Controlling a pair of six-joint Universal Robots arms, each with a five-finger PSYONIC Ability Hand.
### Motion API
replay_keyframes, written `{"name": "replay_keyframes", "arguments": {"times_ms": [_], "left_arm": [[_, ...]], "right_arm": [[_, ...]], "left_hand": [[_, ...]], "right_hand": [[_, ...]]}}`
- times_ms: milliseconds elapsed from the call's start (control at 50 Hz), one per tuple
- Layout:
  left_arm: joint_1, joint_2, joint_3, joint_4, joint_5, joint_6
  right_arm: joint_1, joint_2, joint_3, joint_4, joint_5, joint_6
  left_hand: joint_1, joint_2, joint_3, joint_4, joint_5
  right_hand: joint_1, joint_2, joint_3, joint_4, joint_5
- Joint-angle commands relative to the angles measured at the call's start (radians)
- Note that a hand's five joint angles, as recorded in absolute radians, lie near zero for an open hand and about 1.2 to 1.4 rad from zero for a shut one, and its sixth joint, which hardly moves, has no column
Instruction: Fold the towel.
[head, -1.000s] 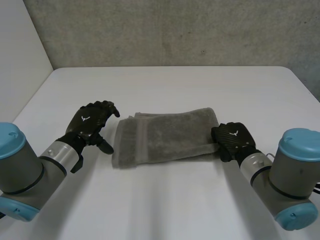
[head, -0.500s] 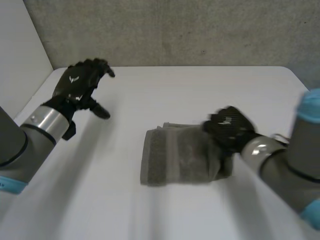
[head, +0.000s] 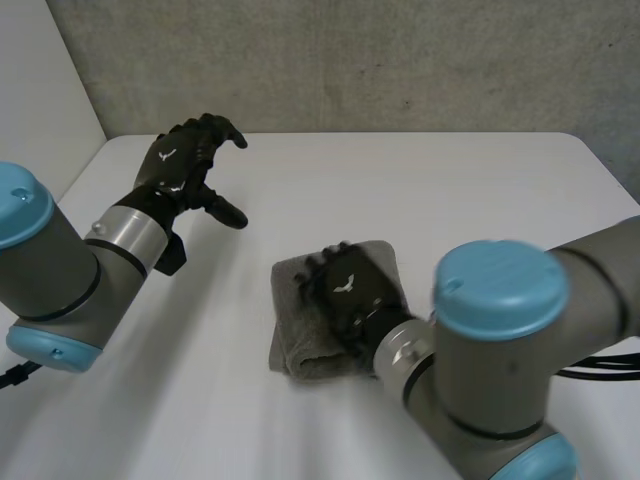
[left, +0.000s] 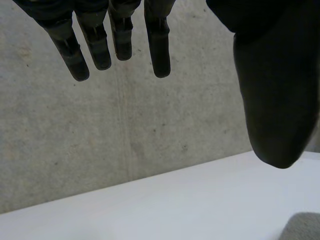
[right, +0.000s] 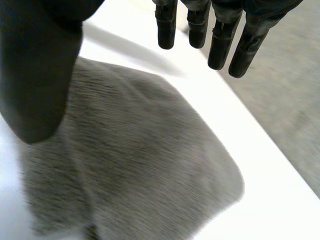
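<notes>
Grey terry towel (head: 295, 342) is lying folded into a compact block on the white table (head: 450, 190), toward the near edge and close in front of the right arm. The right hand (head: 350, 290) is hovering over the towel's middle. In the right wrist view its fingers (right: 220, 35) are stretching out straight, apart from the thumb and gripping nothing, with the towel (right: 140, 165) spreading beneath the palm. The left hand (head: 185, 165) is hanging well apart from the towel, over the table's far left corner, with its fingers (left: 115, 35) extended and loosely spread, holding nothing.
</notes>
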Motion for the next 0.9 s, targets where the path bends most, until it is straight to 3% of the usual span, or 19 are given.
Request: {"name": "replay_keyframes", "arguments": {"times_ms": [20, 200, 360, 540, 820, 900], "left_arm": [[-0.081, -0.058, 0.007, -0.011, -0.001, -0.002], [-0.172, -0.132, -0.036, -0.05, -0.01, 0.001], [-0.177, -0.235, -0.022, -0.078, -0.012, 0.001], [-0.177, -0.247, -0.002, -0.123, -0.026, 0.004], [-0.166, -0.053, 0.024, -0.153, -0.023, 0.004], [-0.158, 0.044, 0.054, -0.195, -0.021, 0.009]], "right_arm": [[-0.178, -0.093, 0.062, -0.026, -0.027, 0.174], [-0.293, 0.019, 0.053, -0.026, -0.103, 0.342], [-0.322, 0.12, 0.036, -0.04, -0.201, 0.418], [-0.339, 0.136, 0.032, -0.034, -0.214, 0.419], [-0.327, -0.087, 0.019, -0.011, -0.183, 0.433], [-0.322, -0.209, -0.01, 0.024, -0.087, 0.435]], "left_hand": [[-0.081, -0.061, -0.066, -0.141, -0.041], [-0.078, -0.058, -0.063, -0.138, -0.038], [-0.072, -0.052, -0.058, -0.132, -0.033], [-0.084, -0.064, -0.069, -0.144, -0.044], [-0.089, -0.069, -0.075, -0.15, -0.05], [-0.089, -0.069, -0.075, -0.15, -0.05]], "right_hand": [[-0.059, -0.072, -0.071, -0.087, -0.06], [-0.059, -0.072, -0.071, -0.087, -0.06], [-0.059, -0.072, -0.071, -0.087, -0.06], [-0.059, -0.072, -0.071, -0.087, -0.06], [-0.059, -0.072, -0.071, -0.087, -0.06], [-0.059, -0.072, -0.071, -0.087, -0.06]]}}
